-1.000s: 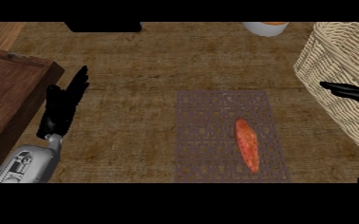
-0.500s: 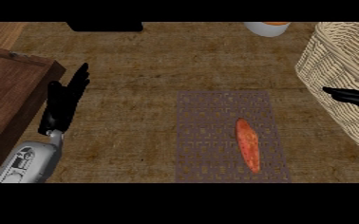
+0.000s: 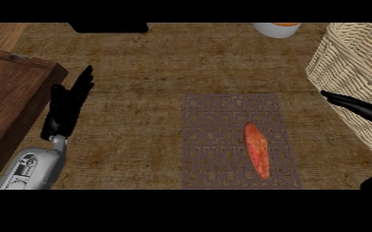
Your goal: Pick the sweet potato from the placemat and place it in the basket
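One sweet potato (image 3: 256,150) lies on one placemat (image 3: 210,128), toward the mat's right side and lower half. It is long and thin, orange with red patches, and it runs almost straight up and down in the view. Nothing is touching it. The placemat is a grey-brown rectangle with a woven grid pattern, and it lies flat on the brown, rough-looking worktop (image 3: 145,64). One basket (image 3: 345,73) stands at the right edge, well apart from the sweet potato; it is pale, woven in rows, and has a rounded wall. The right hand (image 3: 347,103) pokes in from the right edge, in front of the basket's lower wall; only a black, pointed bit of it shows, so I cannot tell if its fingers are apart or together. The left hand (image 3: 69,105) rests at the left, black, with its fingers straight and pointing up, holding nothing, on a grey forearm (image 3: 33,167). Beside it is one dark wooden box (image 3: 22,88). At the top edge sits one white round dish (image 3: 276,28) with something orange in it.
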{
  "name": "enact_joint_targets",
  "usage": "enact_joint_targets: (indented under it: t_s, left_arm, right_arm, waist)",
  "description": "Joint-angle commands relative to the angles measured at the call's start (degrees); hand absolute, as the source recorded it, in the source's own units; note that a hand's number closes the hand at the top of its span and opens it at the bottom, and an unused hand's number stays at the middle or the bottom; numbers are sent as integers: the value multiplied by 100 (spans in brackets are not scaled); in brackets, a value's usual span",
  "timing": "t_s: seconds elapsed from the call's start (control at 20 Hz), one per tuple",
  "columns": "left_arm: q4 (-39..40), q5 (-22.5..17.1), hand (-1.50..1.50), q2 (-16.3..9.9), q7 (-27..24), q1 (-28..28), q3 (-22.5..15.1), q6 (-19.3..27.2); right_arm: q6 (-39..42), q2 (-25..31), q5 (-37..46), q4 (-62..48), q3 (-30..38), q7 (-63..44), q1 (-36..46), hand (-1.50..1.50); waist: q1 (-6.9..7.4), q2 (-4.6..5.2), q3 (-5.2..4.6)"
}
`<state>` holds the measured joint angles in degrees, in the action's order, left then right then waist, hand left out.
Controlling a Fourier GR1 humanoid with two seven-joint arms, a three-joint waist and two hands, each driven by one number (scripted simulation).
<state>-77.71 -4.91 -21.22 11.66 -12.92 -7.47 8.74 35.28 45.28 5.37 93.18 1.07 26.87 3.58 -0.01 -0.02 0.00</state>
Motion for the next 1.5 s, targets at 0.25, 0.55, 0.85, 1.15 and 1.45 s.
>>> enact_joint_targets:
  t_s: [0.25, 0.55, 0.85, 1.15, 1.45]
  left_arm:
    - [-107, 140, 0, 111, 326, -191, 299, -274]
    - [116, 257, 0, 172, -1, -25, 617, -538]
    - [-118, 619, 0, 577, 25, 135, 509, -369]
    - [-126, 650, 0, 518, 263, 26, 740, -726]
    - [-828, 726, 0, 493, 728, 203, 832, -845]
  right_arm:
    - [128, -771, 700, -757, -411, 66, 712, -150]
    - [142, -1161, 1045, -314, -438, 59, 341, -150]
    - [-364, -1738, 1786, -648, -689, 341, 281, -150]
    - [-105, -1929, 1945, -874, -568, 258, 625, -150]
    - [-314, -2363, 2315, -740, -793, 139, 341, -150]
  waist:
    - [57, 15, 2]
    - [7, 3, 0]
    - [5, 1, 0]
    - [12, 1, 0]
    - [16, -4, 1]
